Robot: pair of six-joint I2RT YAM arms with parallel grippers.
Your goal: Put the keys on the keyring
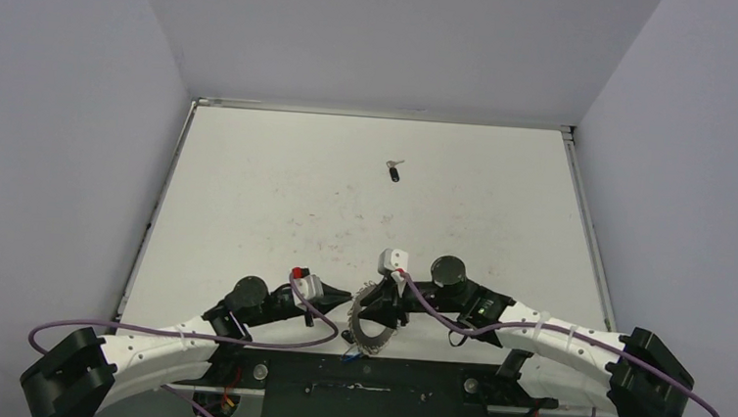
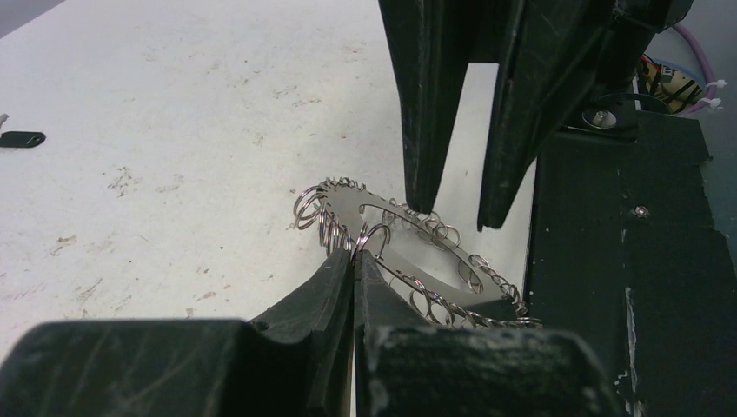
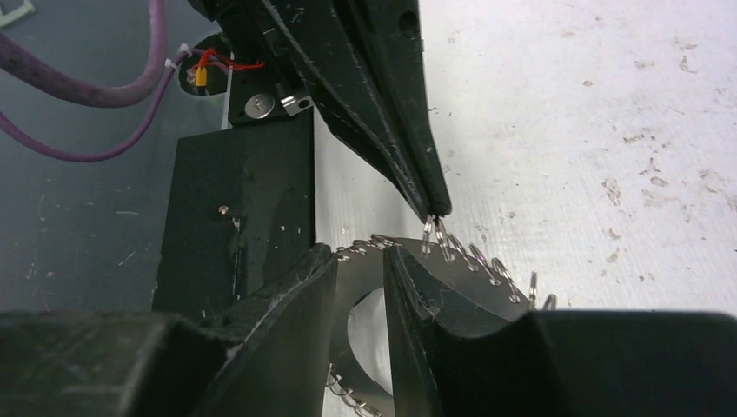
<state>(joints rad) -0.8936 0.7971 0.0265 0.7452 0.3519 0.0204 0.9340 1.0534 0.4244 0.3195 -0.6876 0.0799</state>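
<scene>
The keyring [image 1: 368, 328] is a silvery ring with a looped rim, tilted up off the white table near its front edge. My left gripper [image 2: 355, 254] is shut on one small loop of its rim [image 2: 408, 252]; the same pinch shows from the right wrist [image 3: 437, 213]. My right gripper [image 3: 358, 261] reaches in from the other side. Its jaws stand a little apart astride the keyring's [image 3: 469, 261] flat band. Its fingertips [image 2: 421, 204] show at the ring's far rim. A tiny black-headed key [image 1: 394, 173] lies far back on the table, and its head [image 2: 19, 138] also shows in the left wrist view.
A black mounting plate [image 1: 372, 385] runs along the table's near edge, right beside the ring [image 2: 626, 261]. Purple cables [image 1: 436, 316] loop over both arms. Grey walls close in the table on three sides, and the white tabletop [image 1: 346, 207] is scuffed.
</scene>
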